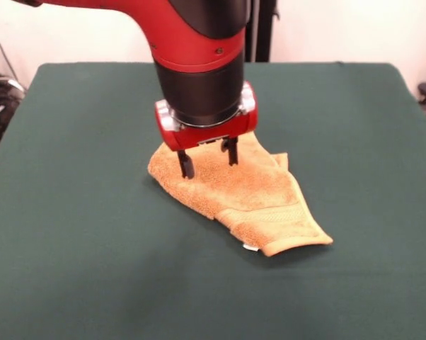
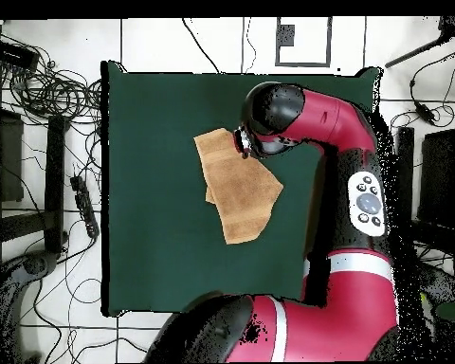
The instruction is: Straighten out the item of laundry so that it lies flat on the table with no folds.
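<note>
The golden-orange towel point(image 1: 245, 196) lies crumpled on the dark green table point(image 1: 78, 234), a little right of its middle, with folds and a ribbed band near its front right end. A small white tag shows at its front edge. My gripper point(image 1: 209, 160) hangs open over the towel's far left part, its two black fingers point(image 1: 185, 165) apart, tips well above the cloth, holding nothing. In the overhead view the towel point(image 2: 236, 190) lies near the table's middle and the arm's head covers its right upper corner; the gripper point(image 2: 243, 142) is mostly hidden there.
The table point(image 2: 155, 246) stretches wide around the towel on all sides. Cables and dark equipment point(image 2: 42, 95) lie on the floor beyond the table's edges. My red arm point(image 2: 354, 190) reaches in over the table's right side in the overhead view.
</note>
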